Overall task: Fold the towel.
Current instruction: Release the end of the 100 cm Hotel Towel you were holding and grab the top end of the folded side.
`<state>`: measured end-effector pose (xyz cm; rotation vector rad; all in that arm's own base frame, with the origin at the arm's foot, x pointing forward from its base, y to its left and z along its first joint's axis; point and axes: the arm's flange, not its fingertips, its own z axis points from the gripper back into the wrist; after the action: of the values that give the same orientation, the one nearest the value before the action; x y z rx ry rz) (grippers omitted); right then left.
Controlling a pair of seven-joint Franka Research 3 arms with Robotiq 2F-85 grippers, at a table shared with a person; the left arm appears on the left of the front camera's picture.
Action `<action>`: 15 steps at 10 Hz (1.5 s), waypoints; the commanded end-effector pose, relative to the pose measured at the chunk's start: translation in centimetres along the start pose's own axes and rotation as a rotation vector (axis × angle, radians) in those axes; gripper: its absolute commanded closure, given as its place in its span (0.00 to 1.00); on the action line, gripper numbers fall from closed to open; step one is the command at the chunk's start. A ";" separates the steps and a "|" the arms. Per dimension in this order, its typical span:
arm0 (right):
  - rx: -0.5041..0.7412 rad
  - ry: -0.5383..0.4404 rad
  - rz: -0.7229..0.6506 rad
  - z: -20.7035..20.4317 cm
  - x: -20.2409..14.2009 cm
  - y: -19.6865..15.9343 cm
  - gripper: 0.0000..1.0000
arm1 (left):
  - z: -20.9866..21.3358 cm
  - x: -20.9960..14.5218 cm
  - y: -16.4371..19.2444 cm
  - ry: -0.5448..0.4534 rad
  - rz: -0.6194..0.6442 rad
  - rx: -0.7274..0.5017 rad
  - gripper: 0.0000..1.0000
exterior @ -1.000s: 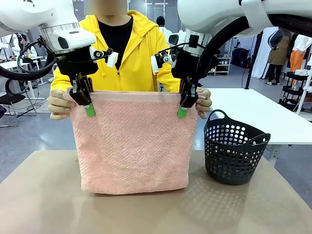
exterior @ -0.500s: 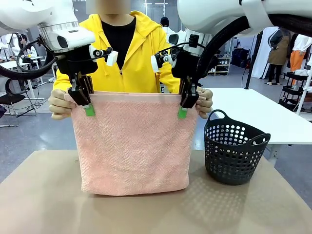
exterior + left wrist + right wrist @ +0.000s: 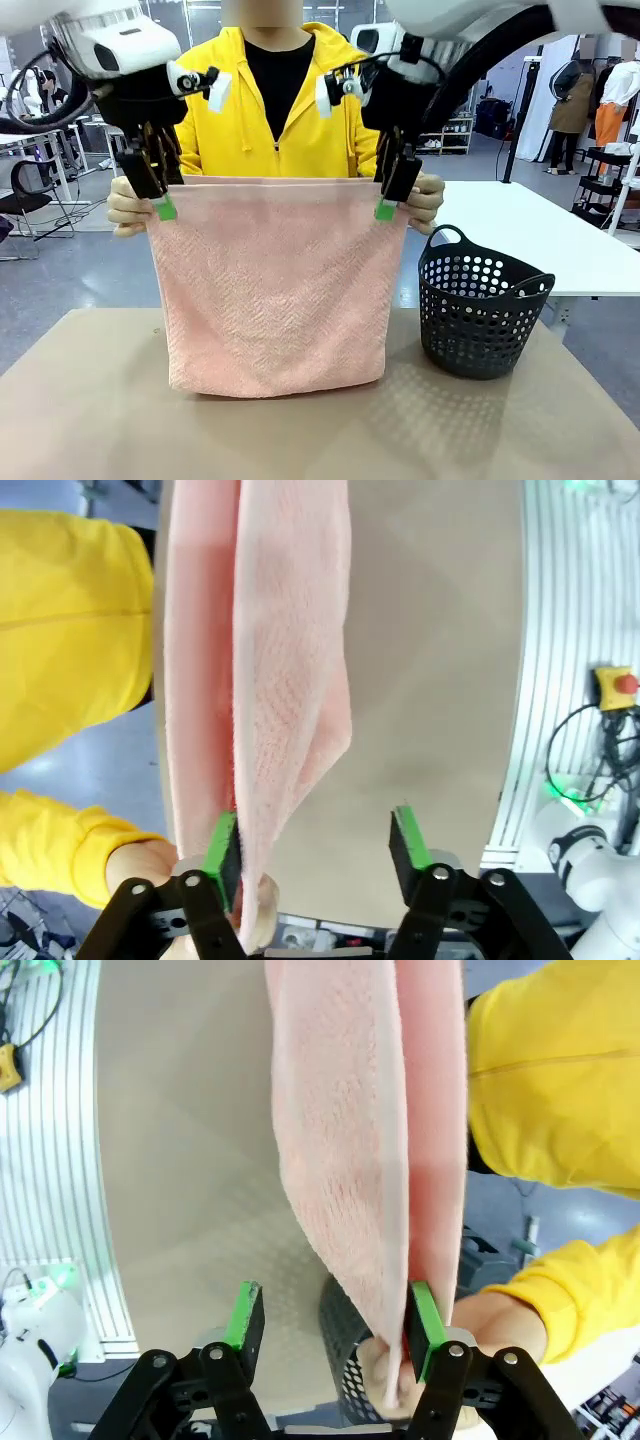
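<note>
Fingers on both grippers are standing spread right now. On the left gripper (image 3: pixel 315 842) one green pad (image 3: pixel 222 846) is brushing the cloth's edge and the other is hanging out over bare table. Same deal on the right gripper (image 3: pixel 335 1320), nothing pinched.

Biggest to smallest: one tan table (image 3: pixel 90 420), then one salmon-pink towel (image 3: pixel 275 290) hanging upright over the middle of it, with the bottom edge resting on the tabletop. One dark perforated basket (image 3: pixel 480 310) is sitting just beside the towel on the right arm's side. A person in a yellow hoodie (image 3: pixel 240 110) is gripping the top corners with two hands, one by the left gripper (image 3: pixel 128 210) and one by the right gripper (image 3: pixel 425 200). So that's two grippers and four green pads.

The front view is making the towel look like a single flat sheet. The wrist views are showing it's doubled, two layers hanging side by side. They're also giving the gap between the pads, which the front view is hiding edge-on.

Versus a second ago: both grippers were clamping the top edge then. Now they're letting go and sitting slightly higher, and the person is holding it alone.
</note>
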<state>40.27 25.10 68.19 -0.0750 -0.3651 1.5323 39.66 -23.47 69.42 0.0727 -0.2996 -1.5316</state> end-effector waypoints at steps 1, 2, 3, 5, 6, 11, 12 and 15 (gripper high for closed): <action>-0.136 0.013 0.008 1.0 0.1 2.1 0.00 | 1.1 0.7 -2.0 -0.017 -0.054 0.129 0.00; -0.168 0.015 0.019 1.5 0.1 2.2 0.03 | 1.6 1.1 -2.1 0.025 -0.052 0.191 0.05; -0.192 0.007 0.030 1.7 0.1 2.0 0.00 | 1.7 1.3 -1.9 0.041 -0.050 0.205 0.00; -0.227 0.011 0.042 2.4 0.3 1.3 0.00 | 2.2 1.7 -1.4 0.035 -0.059 0.228 0.00; -0.204 0.001 0.040 2.3 0.4 0.5 0.00 | 2.2 1.8 -0.7 0.037 -0.047 0.211 0.00; -0.084 0.005 0.037 0.9 0.5 -1.9 0.00 | 0.5 1.5 2.5 0.029 -0.018 0.083 0.00; -0.066 0.005 0.034 0.5 0.4 -2.3 0.00 | -0.3 1.6 2.8 0.019 -0.025 0.051 0.00; -0.011 0.019 0.025 -1.2 0.4 -2.9 0.00 | -2.4 1.7 3.8 0.037 -0.026 0.003 0.00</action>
<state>42.94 25.58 67.96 -0.1462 -0.3753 1.5423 43.56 -25.28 67.59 0.1455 -0.2977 -1.5508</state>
